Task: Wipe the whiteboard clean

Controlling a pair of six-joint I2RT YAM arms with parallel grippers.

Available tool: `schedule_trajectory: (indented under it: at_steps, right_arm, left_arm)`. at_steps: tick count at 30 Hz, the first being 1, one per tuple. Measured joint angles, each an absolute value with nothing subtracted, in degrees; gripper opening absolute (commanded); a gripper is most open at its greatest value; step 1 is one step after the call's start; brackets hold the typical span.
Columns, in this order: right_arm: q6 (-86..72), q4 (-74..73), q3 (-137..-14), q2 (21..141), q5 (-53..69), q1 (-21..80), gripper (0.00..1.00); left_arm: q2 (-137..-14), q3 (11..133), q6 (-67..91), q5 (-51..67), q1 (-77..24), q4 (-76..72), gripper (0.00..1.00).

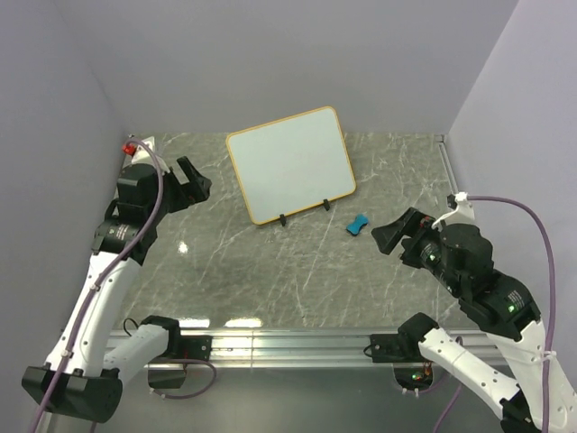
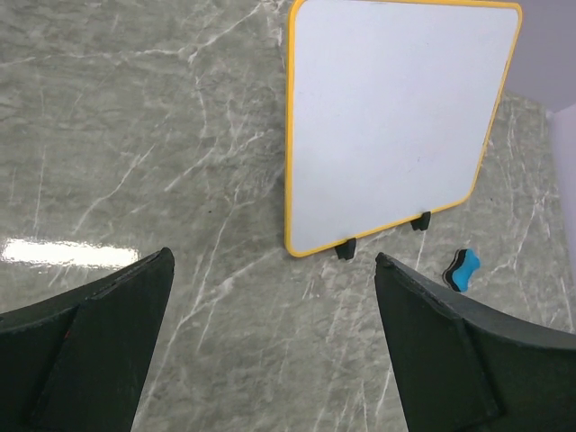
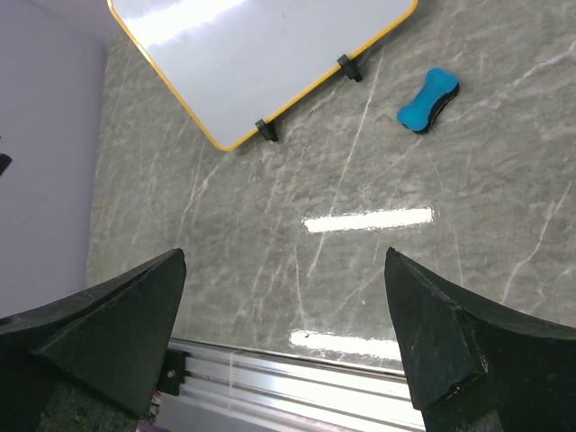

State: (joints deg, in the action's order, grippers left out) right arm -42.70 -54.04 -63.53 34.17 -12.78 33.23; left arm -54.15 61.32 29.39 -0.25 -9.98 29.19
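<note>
Left gripper (image 1: 193,182): left of centre in the overhead view, my fingers spread wide, gripping nothing.

Right gripper (image 1: 393,234): right of centre, fingers likewise apart, gripping nothing.

Whiteboard (image 1: 290,164): upper middle of the overhead frame, on the grey marbled table (image 1: 270,271). It sits turned at an angle, with two black feet (image 1: 284,219) along its lower edge. Orange frame all round, face plain white.

Blue eraser (image 1: 358,223): lies on the table just below and right of the board's lower right corner, not touching it, between the board and my right gripper.

Both my grippers are well apart from the board.
</note>
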Motion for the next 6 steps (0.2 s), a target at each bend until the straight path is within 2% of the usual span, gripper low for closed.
schedule_trajectory:
  at_steps: [6]
  right_arm:
    - [-39.59,-51.79,-62.59,33.41,-12.43,33.23,0.97]
  left_arm:
    - [-51.81,60.84,25.98,-2.00,-10.55,28.53,1.00]
